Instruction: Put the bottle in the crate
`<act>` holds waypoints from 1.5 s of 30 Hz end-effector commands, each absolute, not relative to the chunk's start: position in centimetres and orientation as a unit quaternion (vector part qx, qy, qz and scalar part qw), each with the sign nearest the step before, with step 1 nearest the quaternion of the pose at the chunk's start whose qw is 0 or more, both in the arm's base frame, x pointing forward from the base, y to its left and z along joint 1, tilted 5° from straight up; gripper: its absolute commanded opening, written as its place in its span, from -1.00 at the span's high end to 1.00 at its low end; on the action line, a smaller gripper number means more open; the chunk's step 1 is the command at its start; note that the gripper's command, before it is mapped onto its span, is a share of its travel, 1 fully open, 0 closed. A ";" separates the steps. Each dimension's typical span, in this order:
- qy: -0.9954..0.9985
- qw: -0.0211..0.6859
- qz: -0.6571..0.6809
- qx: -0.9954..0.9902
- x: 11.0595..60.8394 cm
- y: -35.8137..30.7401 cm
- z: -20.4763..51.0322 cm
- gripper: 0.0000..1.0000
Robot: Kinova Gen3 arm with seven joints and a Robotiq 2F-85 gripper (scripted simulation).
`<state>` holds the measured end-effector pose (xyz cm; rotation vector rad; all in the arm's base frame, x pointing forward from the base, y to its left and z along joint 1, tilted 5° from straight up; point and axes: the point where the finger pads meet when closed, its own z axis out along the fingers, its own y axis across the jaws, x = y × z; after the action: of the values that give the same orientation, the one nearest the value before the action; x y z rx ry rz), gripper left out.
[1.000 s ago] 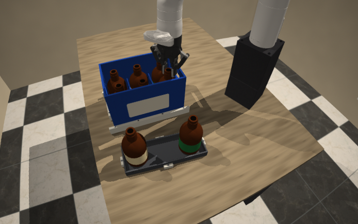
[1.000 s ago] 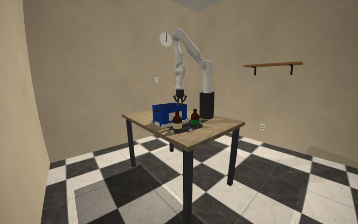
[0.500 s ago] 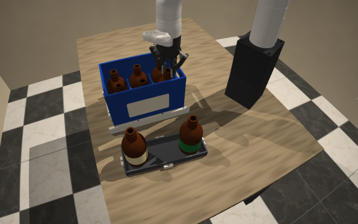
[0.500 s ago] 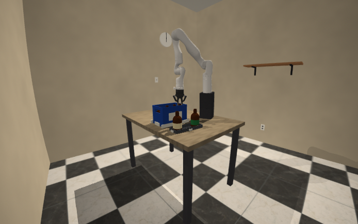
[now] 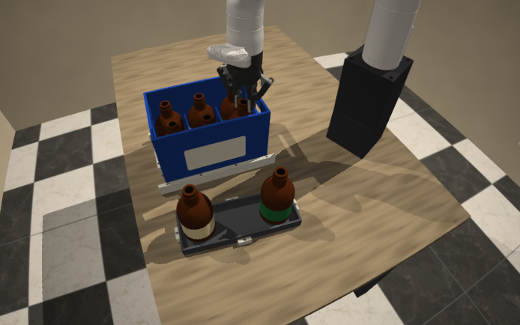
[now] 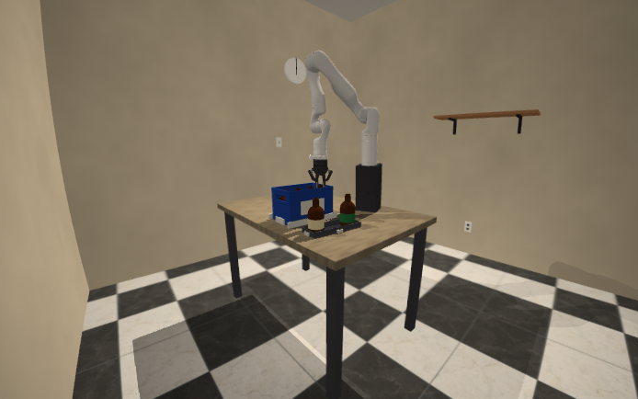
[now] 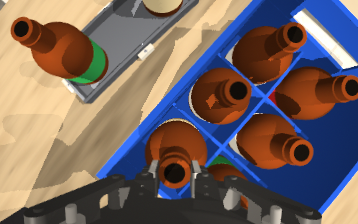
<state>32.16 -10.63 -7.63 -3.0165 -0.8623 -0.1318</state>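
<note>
The blue crate (image 5: 207, 131) stands on the table with brown bottles in its slots; it also shows in the wrist view (image 7: 260, 110) and in the exterior view (image 6: 301, 201). My gripper (image 5: 245, 105) is shut on the neck of a brown bottle (image 5: 241, 108) that is partly lowered into the crate's front right slot. In the wrist view my fingers clamp that bottle's neck (image 7: 175, 150). The dark tray (image 5: 237, 228) in front of the crate holds two upright bottles: one with a cream label (image 5: 194, 213) and one with a green label (image 5: 277, 196).
The arm's black base pedestal (image 5: 369, 100) stands at the table's right rear. The crate rests on a pale base plate (image 5: 213, 173). The green-label bottle also shows in the wrist view (image 7: 62, 50) on the tray (image 7: 125, 40).
</note>
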 end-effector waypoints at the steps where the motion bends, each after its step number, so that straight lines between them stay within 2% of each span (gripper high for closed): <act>1: -0.271 0.001 -0.042 -0.962 32.3 -10.7 -7.7 1.00; 45: -0.271 0.001 -0.042 -0.962 32.3 -10.7 -8.0 1.00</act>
<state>31.93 -10.57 -7.91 -3.0133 -0.8611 -0.1221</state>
